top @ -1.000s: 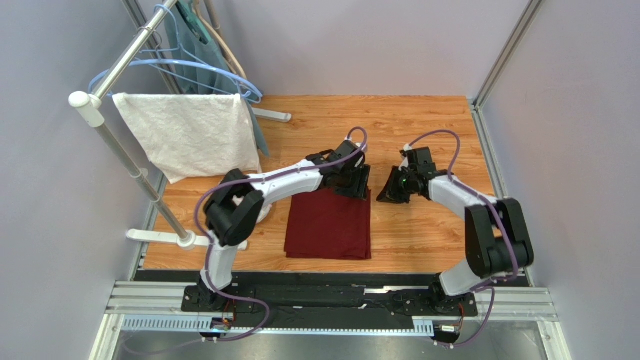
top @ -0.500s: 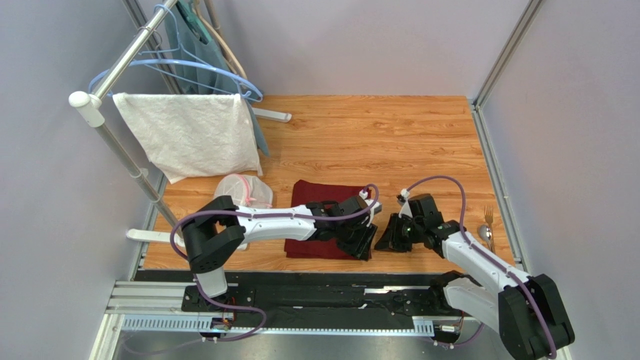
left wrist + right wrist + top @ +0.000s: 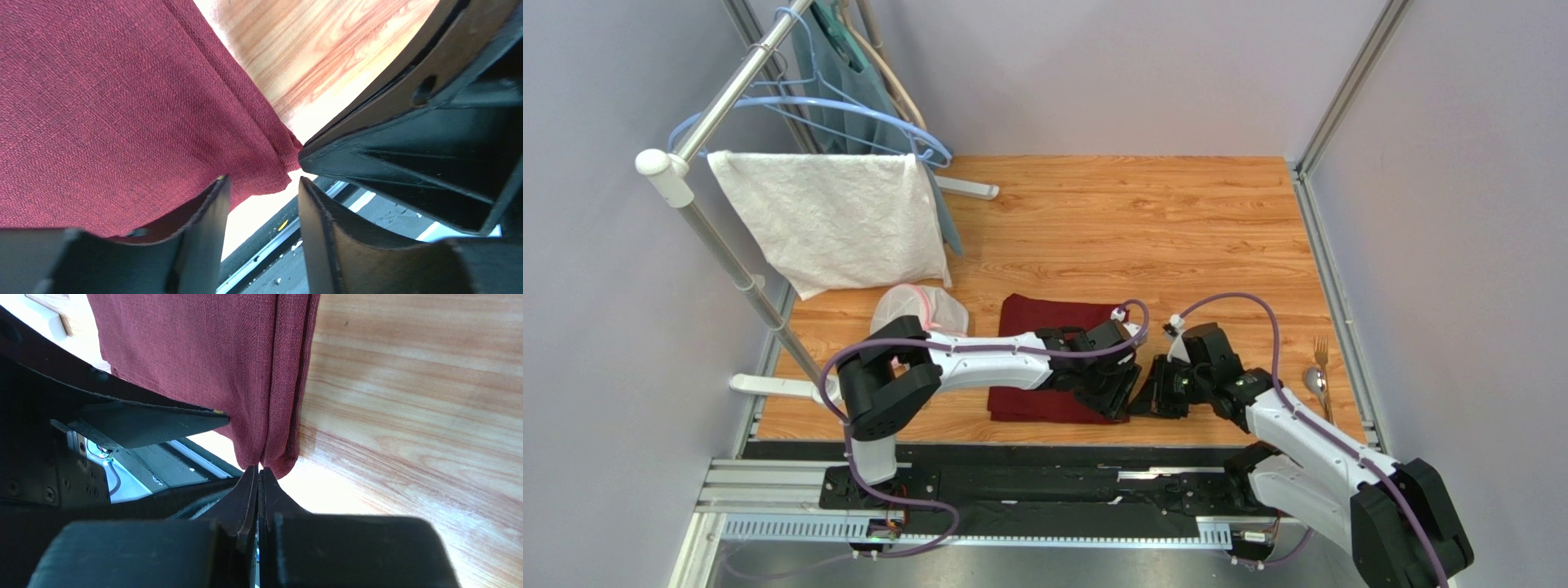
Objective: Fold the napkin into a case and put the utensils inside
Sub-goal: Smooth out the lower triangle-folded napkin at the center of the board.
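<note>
— Left gripper [image 3: 264,184]: how do its jaws stand?
— Spread, with a clear gap and nothing between them. One finger [image 3: 199,245] sits above the napkin [image 3: 110,110] at its near right corner. The other is off the cloth, over the table's near edge.
— And the right gripper [image 3: 258,473]?
— Pressed together, with its tips right at that same corner, where the folded layers meet. I cannot tell whether any cloth is caught between the tips.
— How close are the two grippers?
— Just beside each other, nearly touching.
— What about the napkin itself?
— It is folded into a maroon rectangle and lies flat on the wooden table [image 3: 1161,221], near the front edge. The left arm [image 3: 989,355] crosses over it.
— Utensils?
— The fork [image 3: 1320,354] and spoon [image 3: 1314,387] lie side by side at the table's right edge, well apart from the cloth.
— Further out?
— A white towel [image 3: 830,227] hangs on a rack [image 3: 707,116] at the far left.
</note>
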Tool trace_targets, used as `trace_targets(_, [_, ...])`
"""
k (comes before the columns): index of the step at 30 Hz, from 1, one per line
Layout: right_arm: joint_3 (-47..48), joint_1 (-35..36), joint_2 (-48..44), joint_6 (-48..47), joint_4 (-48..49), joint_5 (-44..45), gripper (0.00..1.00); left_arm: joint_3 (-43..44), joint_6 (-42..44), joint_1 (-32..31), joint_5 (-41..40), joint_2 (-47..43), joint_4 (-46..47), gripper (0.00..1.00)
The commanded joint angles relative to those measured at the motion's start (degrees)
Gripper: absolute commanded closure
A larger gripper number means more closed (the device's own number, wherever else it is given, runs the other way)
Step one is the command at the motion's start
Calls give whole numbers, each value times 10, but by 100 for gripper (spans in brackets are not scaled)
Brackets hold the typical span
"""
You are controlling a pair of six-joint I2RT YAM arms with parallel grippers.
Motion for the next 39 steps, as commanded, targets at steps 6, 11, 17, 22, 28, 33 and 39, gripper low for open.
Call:
trace_targets(6, [-10,3,51,12,71,12,100,47,-2,-4,-16,33,-33,47])
trace_targets(11, [-27,3,68,19,93,16,100,53,-4,-3,-12,43,-31,50])
trace_targets(17, [-41,3,88,23,105,27,100,59,-1,-3,-12,52,-32,69])
trace_targets(22, [-47,3,96,28,116,28,100,66,-3,-3,-2,39,-34,94])
trace_targets(28, [-50,3,84,34,112,28,100,63,-15,-4,12,0,-31,100])
trace_targets(33, [-51,3,74,35,106,32,100,63,-22,-3,20,-11,-31,100])
trace_targets(39, [-53,3,71,41,108,28,100,65,-22,-4,25,9,-24,100])
